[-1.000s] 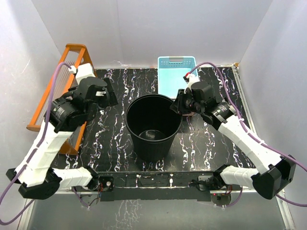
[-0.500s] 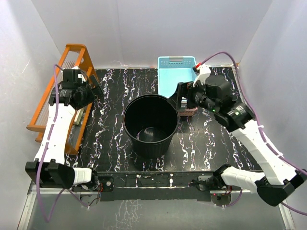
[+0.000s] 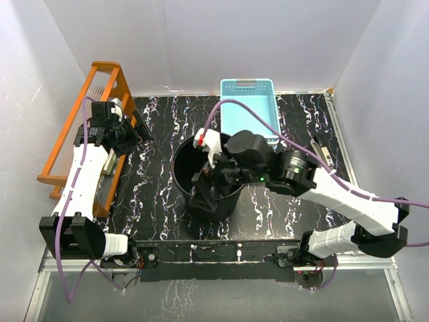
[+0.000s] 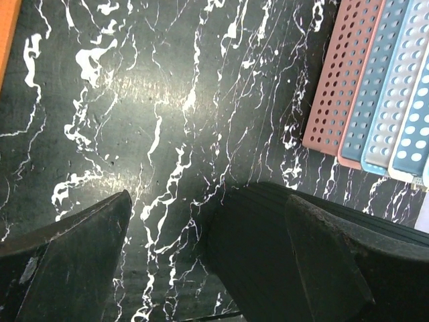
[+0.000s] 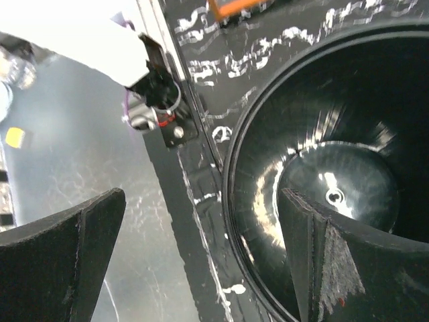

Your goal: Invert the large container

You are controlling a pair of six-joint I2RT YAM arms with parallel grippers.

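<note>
The marbled surface (image 3: 161, 127) is carrying the large container (image 3: 186, 166), which is standing upright at its middle, mouth up. The right fingers (image 5: 74, 268) are gaping wide astride its near rim, one inside and one outside, gripping nothing. The left fingers (image 4: 74, 255) are hanging open and empty near the orange rack (image 3: 107, 67). Pinching one thin wall risks the bin slipping or toppling sideways mid-turn

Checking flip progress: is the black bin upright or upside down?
Upright: the black bin stands mouth-up, inner floor visible from above; the open right pincer straddles its rim.
</note>
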